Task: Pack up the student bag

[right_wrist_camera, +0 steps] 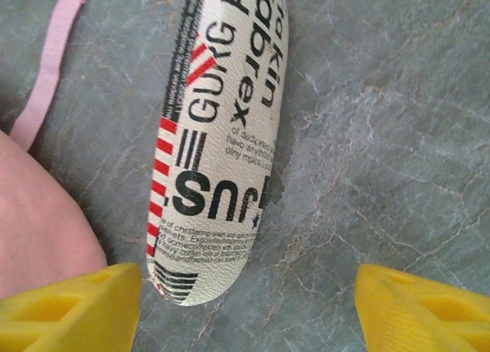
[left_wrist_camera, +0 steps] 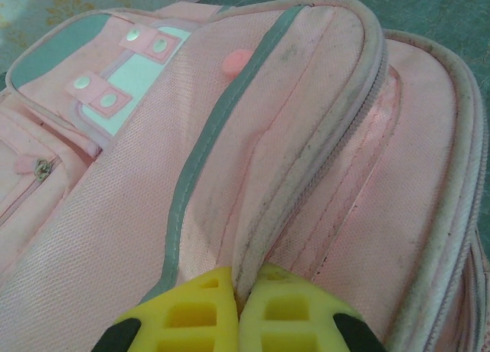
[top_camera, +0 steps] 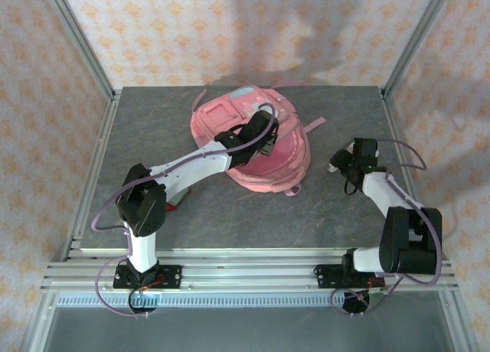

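Grey stone-look table (top_camera: 153,138), wallpaper (top_camera: 230,30) behind; the right gripper (right_wrist_camera: 249,306) hangs wide open over a printed pouch (right_wrist_camera: 218,138) beside the student bag (top_camera: 287,161) mid-table, probably lining up a grab. Farther back, left gripper (left_wrist_camera: 239,291) pinches the bag's zip flap, I'd guess to hold it open.

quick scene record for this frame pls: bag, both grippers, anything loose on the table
bag: pink fabric backpack, lying on grey stone-look table
left gripper: shut, pinching a zip-edged fold of the backpack
right gripper: open, fingers either side of the pouch's end, no grip
loose item: white printed pouch with red stripes and black lettering, on the table beside the backpack
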You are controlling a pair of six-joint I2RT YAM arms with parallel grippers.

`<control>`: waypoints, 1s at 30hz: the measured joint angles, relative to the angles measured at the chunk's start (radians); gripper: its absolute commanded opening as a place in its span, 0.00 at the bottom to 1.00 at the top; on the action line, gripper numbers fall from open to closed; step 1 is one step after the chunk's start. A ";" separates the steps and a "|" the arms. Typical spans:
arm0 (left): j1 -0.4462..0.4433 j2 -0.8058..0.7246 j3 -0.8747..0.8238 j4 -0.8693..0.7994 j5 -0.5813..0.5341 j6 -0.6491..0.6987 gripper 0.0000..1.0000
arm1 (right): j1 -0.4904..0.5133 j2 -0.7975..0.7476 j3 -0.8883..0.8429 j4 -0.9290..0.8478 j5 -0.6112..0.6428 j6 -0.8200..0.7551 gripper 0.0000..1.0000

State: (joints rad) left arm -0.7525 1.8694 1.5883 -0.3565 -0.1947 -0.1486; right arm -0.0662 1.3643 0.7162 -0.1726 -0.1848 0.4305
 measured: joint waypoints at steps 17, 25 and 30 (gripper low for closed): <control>0.000 0.000 0.000 0.000 0.000 0.000 0.00 | 0.008 0.258 0.142 0.091 -0.002 0.037 0.68; 0.000 0.000 0.000 0.000 0.001 0.000 0.00 | 0.007 0.326 0.179 0.064 0.032 0.049 0.71; 0.000 0.000 0.000 0.000 0.001 0.000 0.00 | 0.007 0.364 0.222 0.052 0.052 0.047 0.73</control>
State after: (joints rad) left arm -0.7525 1.8694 1.5883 -0.3565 -0.1940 -0.1482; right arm -0.0593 1.7283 0.9386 -0.1207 -0.1326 0.4770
